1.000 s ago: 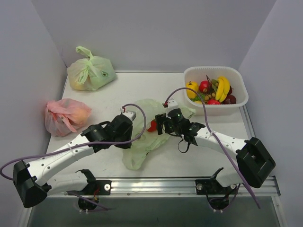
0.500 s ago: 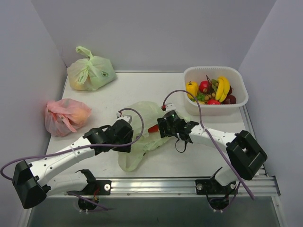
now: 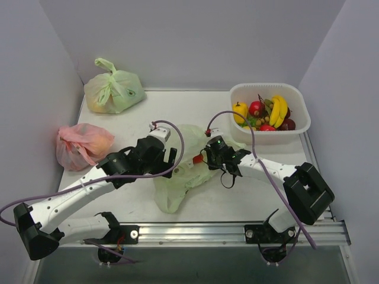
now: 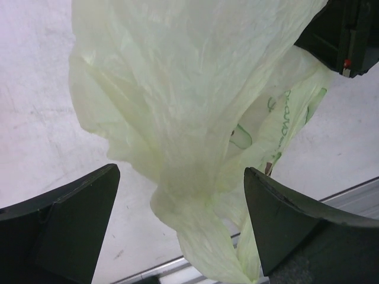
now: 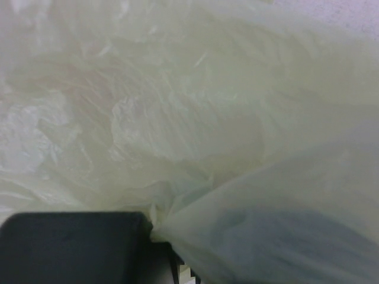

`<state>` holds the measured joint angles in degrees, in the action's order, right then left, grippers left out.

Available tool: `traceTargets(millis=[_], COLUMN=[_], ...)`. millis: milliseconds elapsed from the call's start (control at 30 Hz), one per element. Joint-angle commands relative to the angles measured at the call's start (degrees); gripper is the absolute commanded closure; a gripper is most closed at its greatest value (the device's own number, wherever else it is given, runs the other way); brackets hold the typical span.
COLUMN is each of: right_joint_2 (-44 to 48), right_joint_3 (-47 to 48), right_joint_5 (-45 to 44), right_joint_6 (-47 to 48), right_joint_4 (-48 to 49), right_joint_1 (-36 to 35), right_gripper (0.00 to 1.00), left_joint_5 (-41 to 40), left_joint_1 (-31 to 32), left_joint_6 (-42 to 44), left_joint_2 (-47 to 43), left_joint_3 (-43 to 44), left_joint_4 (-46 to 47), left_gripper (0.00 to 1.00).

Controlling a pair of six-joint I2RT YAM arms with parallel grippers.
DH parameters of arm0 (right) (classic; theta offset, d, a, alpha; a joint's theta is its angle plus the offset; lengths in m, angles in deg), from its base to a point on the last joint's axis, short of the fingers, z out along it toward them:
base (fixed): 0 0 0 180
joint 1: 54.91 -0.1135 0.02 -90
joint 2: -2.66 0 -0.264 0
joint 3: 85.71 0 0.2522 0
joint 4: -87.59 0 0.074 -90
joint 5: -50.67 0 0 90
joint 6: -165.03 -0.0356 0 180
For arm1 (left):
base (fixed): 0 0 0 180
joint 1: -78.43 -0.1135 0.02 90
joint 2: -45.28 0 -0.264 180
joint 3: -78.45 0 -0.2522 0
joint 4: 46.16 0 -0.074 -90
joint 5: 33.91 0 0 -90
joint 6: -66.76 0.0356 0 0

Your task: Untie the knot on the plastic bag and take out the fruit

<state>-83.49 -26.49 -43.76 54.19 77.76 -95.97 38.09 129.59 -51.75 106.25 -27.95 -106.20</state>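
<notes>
In the top view the plastic bag [image 3: 185,177] lies slack and flattened at the middle of the table [image 3: 118,115], between the two arms. The left gripper [image 3: 171,158] sits at the bag's left edge and the right gripper [image 3: 203,158] at its upper right part, the two close together. A small red shape shows at the film just beside the right gripper; what it is cannot be told. The fruit [image 3: 265,111] is heaped in a white basket [image 3: 238,90] at the far right, well apart from both grippers. Another green bag [image 3: 115,90] and a pink-red bag [image 3: 82,145] rest along the left side.

In the left wrist view the left gripper's fingers [image 4: 68,228] stand spread wide. The bag hangs between them, narrowing to a twisted strand, and neither finger presses it.

In the right wrist view crumpled pale film fills the picture. Its folds gather to a tight point at the edge of one dark finger [image 5: 74,242], and a dark form shows through the film beside it, so the right gripper appears pinched on a fold of the bag.
</notes>
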Motion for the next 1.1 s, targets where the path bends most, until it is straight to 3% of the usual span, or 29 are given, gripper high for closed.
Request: traceTargets(millis=[0, 133, 333, 667, 800, 833, 900, 933, 967, 1000, 1067], right_joint_2=[0.9, 1.6, 2.5, 3.6, 3.8, 4.0, 4.1, 4.3, 4.3, 4.5, 5.3], right_joint_3=[1.3, 1.0, 0.8, 0.4, 0.3, 0.3, -0.1, -0.3, -0.6, -1.0, -1.5], right_joint_5=[2.0, 3.8, 6.2, 9.3, 9.9, 10.1, 10.4, 10.4, 10.2, 10.2, 10.0], right_joint_6=[0.6, 1.7, 3.2, 3.6, 3.4, 3.4, 2.9, 2.1, 1.8, 1.3, 0.4], right_joint_4=[-1.9, -2.0, -2.3, -2.3, -2.4, -2.4, -2.5, -2.5, -2.5, -2.5, -2.5], right_joint_1=[0.3, 0.2, 0.3, 0.3, 0.5, 0.7, 1.4, 1.7, 2.7, 3.2, 4.6], right_gripper=[1.00, 1.00, 1.00, 1.00, 1.00, 1.00, 1.00, 1.00, 1.00, 1.00, 1.00], left_joint_5=[-1.5, 2.5, 6.1, 13.2, 16.1, 16.4, 17.5, 18.0, 18.0, 19.5, 20.4], left_joint_1=[-0.2, -0.2, -1.1, -9.0, -11.4, -11.7, -12.5, -12.7, -13.0, -13.3, -13.7], left_joint_6=[8.9, 21.5, 30.6, 28.8, 25.5, 24.8, 24.2, 23.7, 23.5, 23.2, 22.4], left_joint_2=[3.4, 8.2, 16.9, 25.9, 29.5, 29.9, 31.1, 31.5, 31.7, 31.9, 31.3], left_joint_3=[4.2, 7.2, 10.8, 9.4, 9.3, 9.2, 9.2, 9.1, 9.1, 8.9, 8.4], left_joint_4=[7.0, 12.6, 18.8, 32.6, 36.5, 37.2, 39.0, 39.3, 39.9, 40.2, 40.9], left_gripper=[0.03, 0.03, 0.03, 0.05, 0.30, 0.47, 0.64, 0.84, 0.95, 1.00, 1.00])
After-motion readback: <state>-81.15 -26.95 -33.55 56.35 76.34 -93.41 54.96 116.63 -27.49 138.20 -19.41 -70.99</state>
